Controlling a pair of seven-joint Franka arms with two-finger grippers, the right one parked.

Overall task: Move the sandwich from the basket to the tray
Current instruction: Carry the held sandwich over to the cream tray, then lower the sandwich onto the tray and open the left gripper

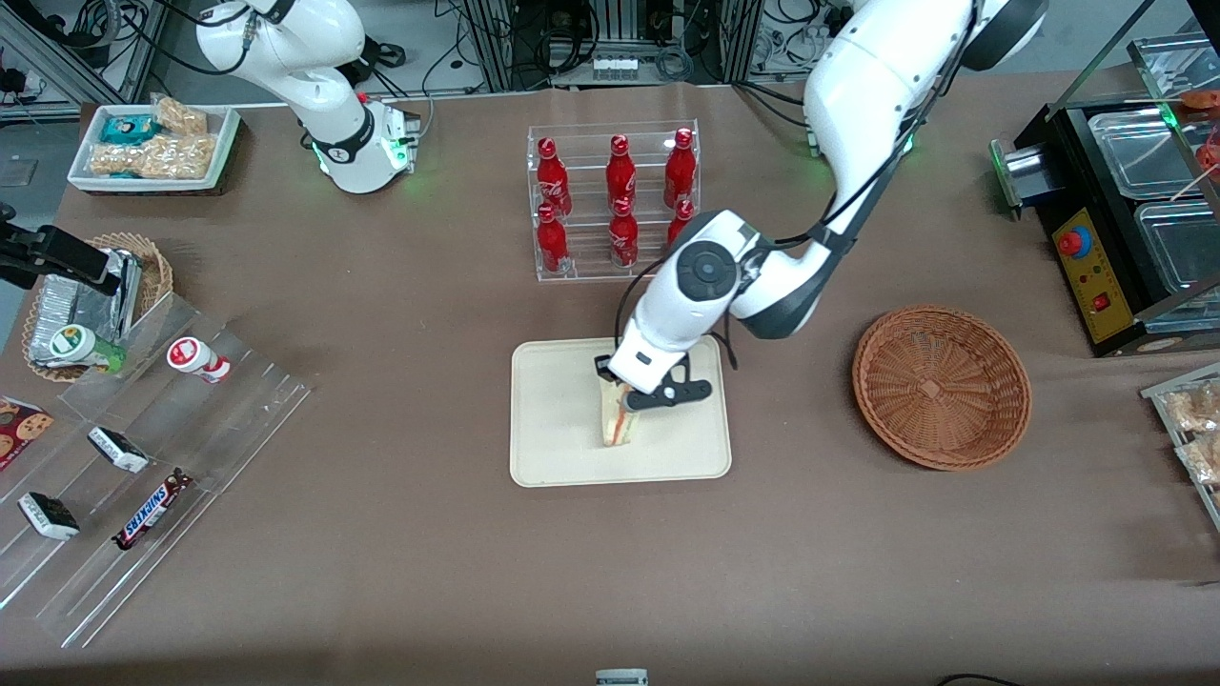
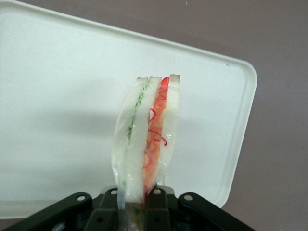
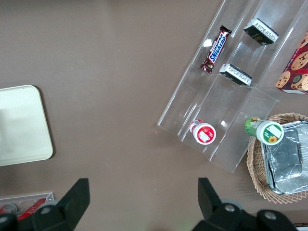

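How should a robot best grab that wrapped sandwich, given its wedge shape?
By its two flat bread faces, from above, as the gripper does now: shut on the sandwich standing on edge over the tray, fingers pressing the broad slices rather than the layered edge.

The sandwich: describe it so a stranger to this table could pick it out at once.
Find the cream-beige tray in the middle of the table, nearer the front camera than the rack of red bottles. Over it, the left arm's gripper is shut on the sandwich. It is a clear-wrapped wedge of pale bread with green and orange-red filling, the only thing at the tray; the reddish-brown basket beside the tray lies empty.
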